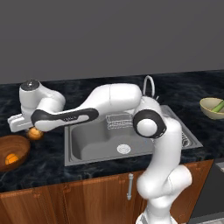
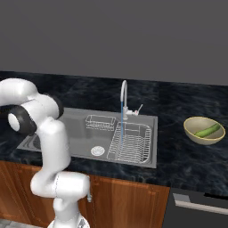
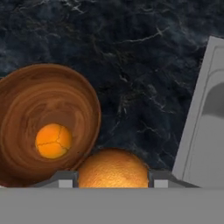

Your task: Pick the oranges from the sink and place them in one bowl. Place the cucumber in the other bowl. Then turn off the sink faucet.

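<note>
Hand view: the gripper [image 3: 113, 178] pinches an orange [image 3: 113, 169] between its two fingertips [image 3: 65, 178], one tip pressed on each side of the fruit. At ten o'clock from it sits the wooden bowl [image 3: 26, 100] on the dark marble counter [image 3: 131, 65], with a second orange [image 3: 53, 141] lying in its middle. The held orange sits beside the bowl's rim, over the counter, not over the bowl. At three o'clock is the grey edge of the sink [image 3: 199, 131].

In the left base view the arm reaches to nine o'clock of the sink, with the held orange under the hand, just at two o'clock from the wooden bowl. In the right base view the faucet [image 2: 123, 95] runs a thin blue stream, and the cucumber [image 2: 208, 131] lies in the olive-yellow bowl [image 2: 196, 133] at three o'clock of the sink
</note>
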### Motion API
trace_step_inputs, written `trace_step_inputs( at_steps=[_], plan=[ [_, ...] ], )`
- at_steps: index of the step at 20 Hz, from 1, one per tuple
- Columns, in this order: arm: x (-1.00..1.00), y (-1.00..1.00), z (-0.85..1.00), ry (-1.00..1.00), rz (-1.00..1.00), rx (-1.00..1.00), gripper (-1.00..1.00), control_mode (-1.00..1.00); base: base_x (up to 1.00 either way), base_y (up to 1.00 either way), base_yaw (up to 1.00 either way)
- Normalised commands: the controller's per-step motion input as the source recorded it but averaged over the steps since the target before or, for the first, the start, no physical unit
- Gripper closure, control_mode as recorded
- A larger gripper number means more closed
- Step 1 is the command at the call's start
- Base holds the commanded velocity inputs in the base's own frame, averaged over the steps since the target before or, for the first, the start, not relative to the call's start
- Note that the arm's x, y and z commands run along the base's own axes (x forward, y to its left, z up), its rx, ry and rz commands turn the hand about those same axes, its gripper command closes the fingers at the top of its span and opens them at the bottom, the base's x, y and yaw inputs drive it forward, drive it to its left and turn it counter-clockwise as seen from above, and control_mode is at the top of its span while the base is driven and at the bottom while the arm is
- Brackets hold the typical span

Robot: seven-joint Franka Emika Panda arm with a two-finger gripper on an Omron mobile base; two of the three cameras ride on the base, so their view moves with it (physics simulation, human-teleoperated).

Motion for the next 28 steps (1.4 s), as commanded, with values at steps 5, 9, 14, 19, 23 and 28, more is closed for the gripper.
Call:
trace_step_inputs(
  at_steps=[5,9,14,19,23,28],
  plan=[
    [-0.10,0.69,0.08,0.00,0.12,0.00,1.00,-1.00,0.00,0.00,0.00],
    [-0.03,0.66,0.00,0.00,0.12,0.00,1.00,-1.00,0.00,0.00,0.00],
    [0.00,0.40,-0.10,0.00,0.08,0.00,1.00,-1.00,0.00,0.00,0.00],
    [0.01,0.03,-0.33,0.00,0.05,0.00,1.00,-1.00,0.00,0.00,0.00],
    [0.00,0.00,-0.41,0.00,0.07,0.00,1.00,-1.00,0.00,0.00,0.00],
    [0.01,0.00,-0.37,-0.02,0.08,0.03,1.00,-1.00,0.00,0.00,0.00]
  ],
)
